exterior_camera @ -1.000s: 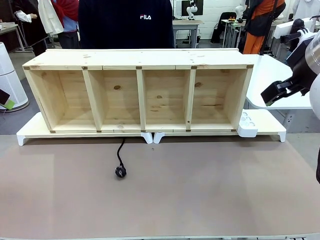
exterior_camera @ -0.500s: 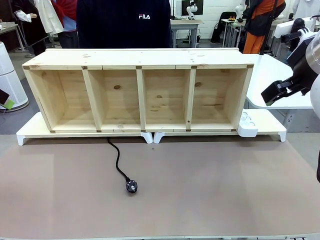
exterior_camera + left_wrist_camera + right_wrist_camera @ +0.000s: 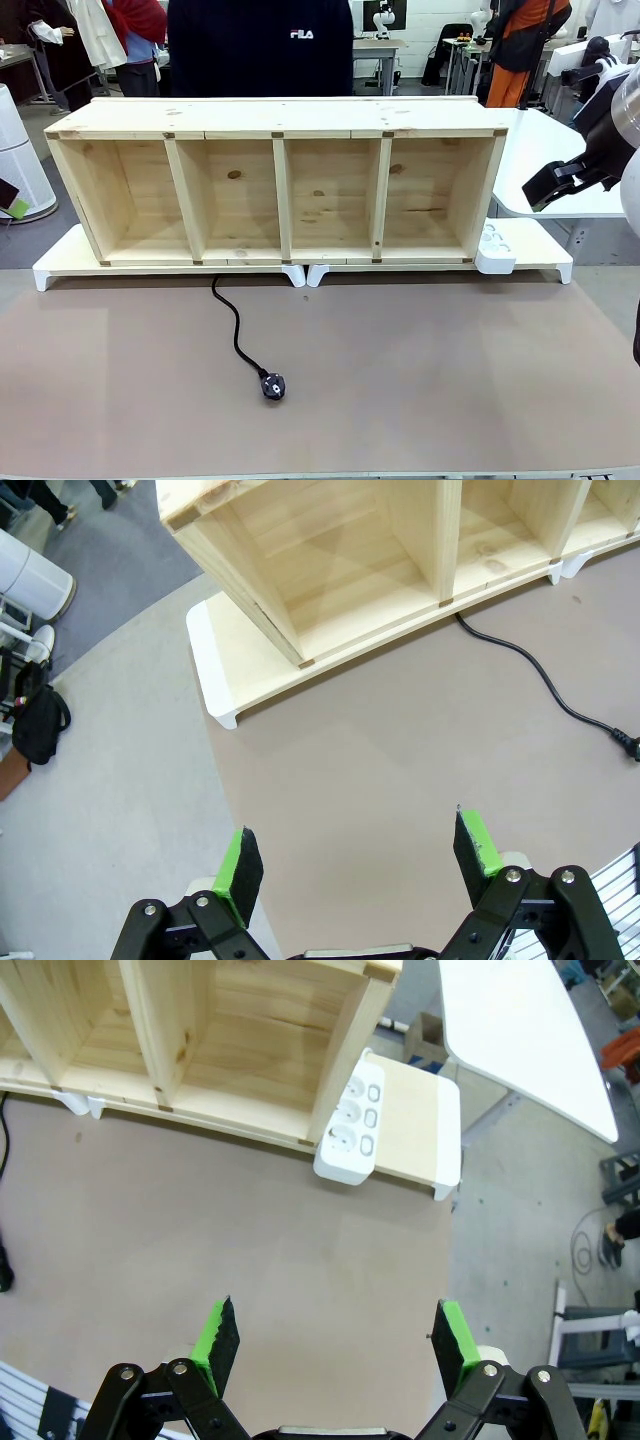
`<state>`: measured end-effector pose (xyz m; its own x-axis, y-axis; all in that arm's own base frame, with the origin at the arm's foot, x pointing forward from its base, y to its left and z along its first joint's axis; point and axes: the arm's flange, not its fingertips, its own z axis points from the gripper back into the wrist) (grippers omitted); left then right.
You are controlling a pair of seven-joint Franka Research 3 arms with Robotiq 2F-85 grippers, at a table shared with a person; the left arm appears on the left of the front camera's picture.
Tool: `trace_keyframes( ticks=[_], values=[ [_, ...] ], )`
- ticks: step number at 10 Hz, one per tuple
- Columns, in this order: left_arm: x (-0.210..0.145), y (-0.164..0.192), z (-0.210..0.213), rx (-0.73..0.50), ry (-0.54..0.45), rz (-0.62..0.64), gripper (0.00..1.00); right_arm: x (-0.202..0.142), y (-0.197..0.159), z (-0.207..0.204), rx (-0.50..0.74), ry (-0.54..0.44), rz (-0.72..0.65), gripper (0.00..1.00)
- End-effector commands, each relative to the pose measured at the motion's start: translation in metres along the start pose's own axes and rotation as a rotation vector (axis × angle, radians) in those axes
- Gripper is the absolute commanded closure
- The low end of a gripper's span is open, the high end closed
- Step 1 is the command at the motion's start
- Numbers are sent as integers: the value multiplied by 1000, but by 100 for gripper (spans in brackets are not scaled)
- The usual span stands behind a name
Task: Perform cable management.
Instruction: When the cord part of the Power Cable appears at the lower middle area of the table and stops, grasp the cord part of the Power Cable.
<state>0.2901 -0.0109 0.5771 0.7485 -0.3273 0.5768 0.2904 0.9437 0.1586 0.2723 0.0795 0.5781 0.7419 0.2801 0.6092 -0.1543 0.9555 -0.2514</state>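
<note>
The cable (image 3: 237, 335) is a thin black cord that comes out from under the wooden shelf (image 3: 280, 118) and curves across the brown table top. Its round black plug (image 3: 273, 386) lies loose on the table, left of centre. In the left wrist view the cable (image 3: 530, 665) runs off to the right, well ahead of my left gripper (image 3: 358, 852), which is open and holds nothing. My right gripper (image 3: 330, 1330) is also open and empty, above the table's right side. There the plug (image 3: 4, 1272) barely shows at the left edge.
A white multi-socket block (image 3: 493, 246) sits on the white riser (image 3: 535, 255) at the shelf's right end. A person in a dark top (image 3: 260, 50) stands behind the shelf. My right arm (image 3: 600, 150) hangs at the right edge, in front of a white side table (image 3: 545, 150).
More cable has come out from under the shelf, and the plug has slid toward the near edge and to the right. Neither gripper's jaws have moved.
</note>
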Motion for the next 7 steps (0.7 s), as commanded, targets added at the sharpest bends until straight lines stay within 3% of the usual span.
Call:
trace_keyframes(
  ticks=[1, 7],
  values=[
    [0, 0, 0, 2, -5, 17, 0, 0, 0, 0, -1, 1, 1, 0],
    [0, 0, 0, 2, -5, 17, 0, 0, 0, 0, -1, 1, 1, 0]
  ],
)
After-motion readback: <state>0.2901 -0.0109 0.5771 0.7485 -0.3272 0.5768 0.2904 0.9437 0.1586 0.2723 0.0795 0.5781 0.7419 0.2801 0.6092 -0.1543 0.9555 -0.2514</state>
